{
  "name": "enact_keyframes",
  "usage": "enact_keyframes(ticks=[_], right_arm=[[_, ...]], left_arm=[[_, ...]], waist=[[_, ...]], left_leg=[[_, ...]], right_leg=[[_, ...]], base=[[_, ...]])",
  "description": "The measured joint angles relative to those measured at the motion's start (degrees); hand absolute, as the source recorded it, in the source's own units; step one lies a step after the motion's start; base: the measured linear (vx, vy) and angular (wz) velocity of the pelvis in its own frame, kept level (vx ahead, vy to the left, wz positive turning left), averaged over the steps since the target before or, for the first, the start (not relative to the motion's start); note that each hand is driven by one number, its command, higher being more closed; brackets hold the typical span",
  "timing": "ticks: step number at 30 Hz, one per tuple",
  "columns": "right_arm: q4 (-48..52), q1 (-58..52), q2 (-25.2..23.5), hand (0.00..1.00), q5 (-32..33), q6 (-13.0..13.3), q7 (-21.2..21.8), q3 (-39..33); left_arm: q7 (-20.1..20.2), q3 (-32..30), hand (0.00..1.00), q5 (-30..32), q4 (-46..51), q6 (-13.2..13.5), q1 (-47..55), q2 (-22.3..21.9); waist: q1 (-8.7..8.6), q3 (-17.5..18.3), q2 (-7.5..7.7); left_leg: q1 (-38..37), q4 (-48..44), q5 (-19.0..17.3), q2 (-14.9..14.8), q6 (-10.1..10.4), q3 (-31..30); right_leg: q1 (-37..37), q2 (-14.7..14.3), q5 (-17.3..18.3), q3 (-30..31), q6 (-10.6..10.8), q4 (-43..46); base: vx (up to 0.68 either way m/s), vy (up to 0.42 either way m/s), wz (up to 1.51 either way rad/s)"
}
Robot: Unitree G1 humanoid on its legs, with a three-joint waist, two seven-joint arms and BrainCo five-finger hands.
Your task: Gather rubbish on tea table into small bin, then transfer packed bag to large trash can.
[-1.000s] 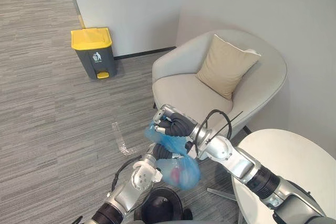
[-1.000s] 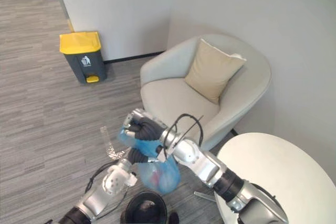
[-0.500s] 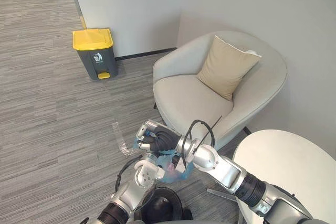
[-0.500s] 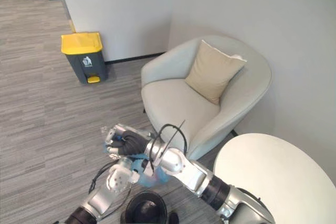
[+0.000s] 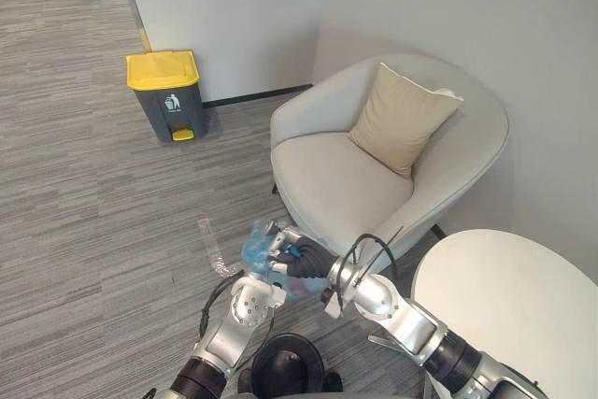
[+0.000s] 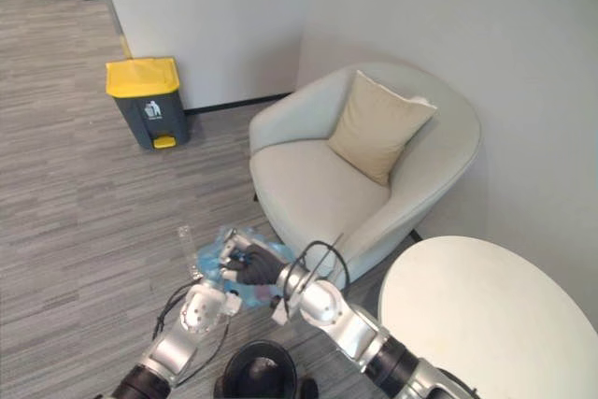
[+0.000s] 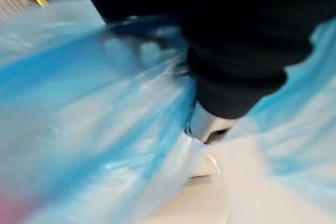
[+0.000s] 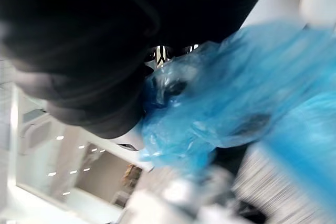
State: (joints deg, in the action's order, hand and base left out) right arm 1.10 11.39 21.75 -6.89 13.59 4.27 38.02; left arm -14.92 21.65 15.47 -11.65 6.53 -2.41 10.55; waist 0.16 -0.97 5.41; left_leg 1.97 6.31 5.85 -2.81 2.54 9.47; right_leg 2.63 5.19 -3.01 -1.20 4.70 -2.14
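Blue bag [image 5: 261,250]: I see it low in front of the armchair, bunched between my two hands, clear of the floor. It sits just above the small bin, toward 12 o'clock from it. Something reddish shows through the plastic in the left wrist view.

Right hand [image 5: 297,263]: It reaches in from 4 o'clock. Its fingers are curled over the top of the blue bag and grip the gathered plastic. In its own wrist view, crumpled blue film lies right against the dark cover.

Left hand [image 5: 266,282]: It comes up from 7 o'clock and meets the underside of the blue bag. Its fingers are clamped on the plastic.

Small bin [image 5: 285,369]: Black and round, on the floor at 6 o'clock, at the lower edge of my head view.

Large trash can [image 5: 166,94]: Grey with a yellow lid, lid down. It stands against the wall at 10 o'clock, well apart from the blue bag.

Armchair [image 5: 329,175]: Pale grey, at 1 o'clock, with a beige cushion [image 5: 402,119] leaning on its backrest.

Desk [image 5: 523,310]: Round and white, at 4 o'clock, beside the armchair.

Floor [image 5: 84,231]: Grey striped carpet. A clear plastic piece [image 5: 211,247] lies on it at 9 o'clock from the blue bag, just beside it.
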Motion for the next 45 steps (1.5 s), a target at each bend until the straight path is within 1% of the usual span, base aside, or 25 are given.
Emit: enact_keyframes(ticks=[1,4,8,11,12,13,14,16,17,19,20,21,23,24,25,27,29,30,31,33,37,38,40,44,45], right_arm=[[0.0,-0.4,0.2,0.0,-0.1,0.0,-0.3,-0.4],[-0.4,-1.8,1.1,0.0,-3.0,0.0,-1.5,-2.8],[-1.1,-3.3,1.0,0.0,-8.0,0.3,-3.5,-6.5],[-1.1,-5.2,1.0,0.0,-12.0,0.8,-6.0,-10.6],[-1.1,-5.6,1.0,0.0,-13.7,0.6,-7.1,-12.0],[-1.1,-6.4,1.0,0.0,-16.5,0.5,-9.1,-15.4],[-1.1,-6.6,1.0,0.0,-17.5,0.4,-9.7,-16.7],[0.3,-8.2,0.8,0.0,-20.8,-0.3,-12.9,-21.6],[0.7,-8.4,0.7,0.0,-21.4,-0.4,-13.9,-22.3],[2.4,-9.8,-0.8,0.0,-23.1,-0.8,-16.6,-25.4],[2.9,-10.2,-1.6,0.0,-23.5,-0.8,-16.9,-26.3],[3.4,-11.1,-3.8,0.0,-24.5,-0.8,-18.4,-28.1],[3.7,-12.7,-6.7,0.0,-24.4,-0.8,-19.7,-30.1],[3.4,-14.2,-8.5,0.0,-22.9,-0.9,-20.0,-31.1],[2.8,-14.7,-9.0,0.0,-21.6,-0.9,-20.0,-31.3],[-1.1,-16.0,-10.9,0.0,-17.6,-1.0,-18.9,-32.9],[-7.5,-16.4,-13.6,0.0,-12.6,-1.7,-17.2,-36.0],[-12.5,-16.6,-14.9,0.0,-7.5,-2.6,-15.3,-38.2],[-14.4,-16.7,-15.3,0.0,-5.9,-3.0,-14.7,-38.9],[-22.5,-17.3,-16.3,0.0,-0.8,-4.7,-12.3,-41.3],[-32.2,-17.5,-17.3,0.0,1.2,-6.2,-10.0,-43.6],[-35.0,-17.5,-17.4,0.0,1.6,-6.5,-9.8,-44.3],[-41.1,-17.5,-17.5,0.0,3.6,-7.3,-9.6,-46.3],[-48.0,-17.1,-17.5,0.0,5.7,-8.2,-9.5,-48.2],[-49.7,-17.0,-17.5,0.0,7.4,-8.4,-9.5,-48.7]], left_arm=[[0.0,-0.1,1.0,0.0,0.0,0.0,0.1,0.0],[0.1,-0.6,1.0,-0.9,0.5,0.0,1.2,0.0],[0.4,-1.5,1.0,-1.1,0.5,0.0,1.9,-0.1],[0.4,-3.2,1.0,-1.2,0.5,0.0,3.0,-0.2],[0.4,-3.9,1.0,-1.6,0.5,0.0,3.4,-0.3],[0.4,-5.4,1.0,-2.1,0.5,0.0,4.4,-0.3],[0.4,-6.0,1.0,-2.1,0.5,0.0,4.8,-0.2],[0.4,-8.0,1.0,-2.3,0.5,-0.1,6.4,-0.1],[0.4,-8.5,1.0,-2.3,0.5,-0.1,6.7,-0.1],[0.4,-9.2,1.0,-2.3,0.7,-0.1,8.0,-0.3],[0.4,-9.5,1.0,-2.3,0.9,-0.1,8.4,-0.4],[0.4,-10.2,1.0,-2.4,1.2,-0.1,9.4,-0.8],[0.4,-10.9,1.0,-3.2,1.2,-0.1,10.4,-1.6],[0.4,-11.4,1.0,-3.4,1.2,-0.2,11.0,-2.2],[0.4,-11.7,1.0,-3.6,1.2,-0.2,11.3,-2.2],[0.5,-12.3,1.0,-4.4,0.1,-0.2,11.6,-2.4],[0.5,-14.2,1.0,-4.7,-3.2,-0.4,11.6,-2.8],[0.7,-15.8,1.0,-6.4,-5.9,-0.8,11.6,-2.9],[0.8,-16.4,1.0,-6.9,-6.9,-0.8,11.6,-3.0],[1.7,-19.8,1.0,-9.5,-11.4,-1.3,11.9,-3.4],[3.0,-23.9,1.0,-13.4,-18.3,-2.2,12.1,-4.6],[3.1,-24.7,1.0,-13.8,-20.4,-2.3,12.1,-5.1],[4.3,-26.4,1.0,-16.9,-25.3,-2.5,12.3,-5.6],[5.2,-28.7,1.0,-19.2,-31.1,-3.2,12.2,-5.9],[5.2,-29.2,1.0,-19.4,-32.8,-3.3,12.2,-6.0]], waist=[[0.0,0.0,0.0],[-0.11,0.0,0.0],[-0.16,0.0,0.0],[-0.24,0.0,0.0],[-0.24,0.0,-0.01],[-0.32,0.0,-0.02],[-0.35,0.0,-0.02],[-0.57,0.0,-0.04],[-0.62,0.0,-0.06],[-0.67,0.1,-0.2],[-0.7,0.1,-0.27],[-0.8,0.3,-0.53],[-0.96,0.7,-0.99],[-0.96,0.8,-1.27],[-0.96,0.9,-1.38],[-0.92,0.9,-1.61],[-0.97,0.9,-1.82],[-1.02,0.9,-1.97],[-1.05,0.9,-2.01],[-0.99,0.6,-2.36],[-0.91,0.2,-3.17],[-0.8,0.1,-3.34],[-0.52,-0.1,-3.75],[-0.41,0.1,-4.02],[-0.31,0.1,-4.03]], left_leg=[[0.0,0.0,0.0,0.0,0.0,0.0],[0.0,0.0,0.0,0.0,0.0,0.1],[0.0,0.0,0.0,0.0,0.0,0.3],[-0.1,0.0,0.0,0.0,0.0,0.4],[-0.1,0.0,0.0,0.0,0.0,0.4],[-0.1,0.0,-0.1,0.1,0.0,0.4],[-0.1,0.0,-0.1,0.1,0.2,0.4],[-0.1,0.0,-0.5,0.0,0.6,0.4],[-0.1,0.0,-0.5,0.0,0.6,0.4],[-0.1,0.0,-0.5,0.4,0.6,0.5],[-0.1,0.0,-0.6,0.4,0.6,0.5],[-0.2,0.0,-0.6,0.4,0.6,0.5],[-0.2,0.0,-0.6,0.4,0.5,0.5],[-0.2,0.0,-0.6,0.4,0.5,0.5],[-0.2,0.0,-0.6,0.4,0.5,0.4],[-0.2,-0.3,-0.6,0.4,0.5,0.2],[-0.2,-0.3,-0.6,0.4,0.5,-0.1],[-0.2,-0.3,-0.6,0.4,0.5,-0.5],[-0.2,-0.3,-0.6,0.4,0.6,-0.6],[-0.2,-0.3,-0.9,0.4,0.8,-0.8],[-0.5,-0.3,-0.9,0.4,0.8,-0.8],[-1.0,-0.3,-0.9,0.4,0.7,-0.8],[-2.2,-0.3,-1.5,0.4,0.8,-0.7],[-2.4,-0.3,-1.7,0.4,1.1,-0.7],[-2.6,-0.2,-1.8,0.4,1.1,-0.7]], right_leg=[[0.0,0.0,0.0,0.0,0.0,0.0],[0.1,0.0,0.0,0.1,0.0,0.0],[0.2,0.0,0.0,0.2,0.0,0.0],[0.2,0.0,0.0,0.3,0.0,0.0],[0.2,0.0,0.0,0.3,0.0,0.0],[0.3,0.0,0.0,0.4,0.0,0.0],[0.3,0.0,0.0,0.4,0.0,0.0],[0.4,0.0,0.0,0.4,0.0,-0.1],[0.4,0.0,0.0,0.4,0.0,-0.1],[0.5,0.0,0.4,0.2,0.2,0.0],[0.5,0.0,0.6,0.1,0.3,0.0],[0.5,0.0,0.6,0.1,0.4,0.1],[0.5,0.1,0.5,0.2,0.0,0.0],[0.4,0.1,0.5,0.2,0.0,-0.1],[0.4,0.1,0.5,0.2,0.0,-0.1],[0.2,0.0,0.5,-0.1,0.0,-0.2],[0.0,0.0,0.5,-0.3,0.0,-0.5],[-0.4,0.0,0.5,-0.7,-0.1,-0.8],[-0.5,0.0,0.5,-0.9,-0.1,-0.9],[-0.7,0.0,0.5,-1.3,-0.1,-1.2],[-1.1,0.0,0.5,-1.3,-0.1,-1.3],[-1.7,0.0,0.5,-1.3,-0.1,-1.4],[-2.8,0.0,1.0,-1.4,-0.1,-1.3],[-2.9,0.0,1.2,-1.4,0.0,-1.2],[-3.1,0.0,1.3,-1.3,0.0,-1.1]], base=[[0.0,0.0,0.0],[0.0,0.0,0.0],[0.0,0.0,0.0],[0.0,0.0,0.0],[0.0,0.0,0.0],[0.0,0.0,0.0],[0.0,0.0,0.0],[0.0,0.0,0.0],[0.0,0.0,0.0],[0.0,0.0,0.0],[0.0,0.0,0.0],[0.0,0.0,0.0],[0.0,0.0,0.0],[0.0,0.0,0.0],[0.0,0.0,0.0],[0.0,0.0,0.05],[0.0,0.0,0.1],[0.0,-0.001,0.1],[0.0,-0.001,0.1],[0.0,-0.001,0.05],[0.0,0.0,0.0],[0.0,0.0,0.0],[0.0,0.0,0.0],[0.0,0.0,0.0],[0.0,0.0,0.0]])
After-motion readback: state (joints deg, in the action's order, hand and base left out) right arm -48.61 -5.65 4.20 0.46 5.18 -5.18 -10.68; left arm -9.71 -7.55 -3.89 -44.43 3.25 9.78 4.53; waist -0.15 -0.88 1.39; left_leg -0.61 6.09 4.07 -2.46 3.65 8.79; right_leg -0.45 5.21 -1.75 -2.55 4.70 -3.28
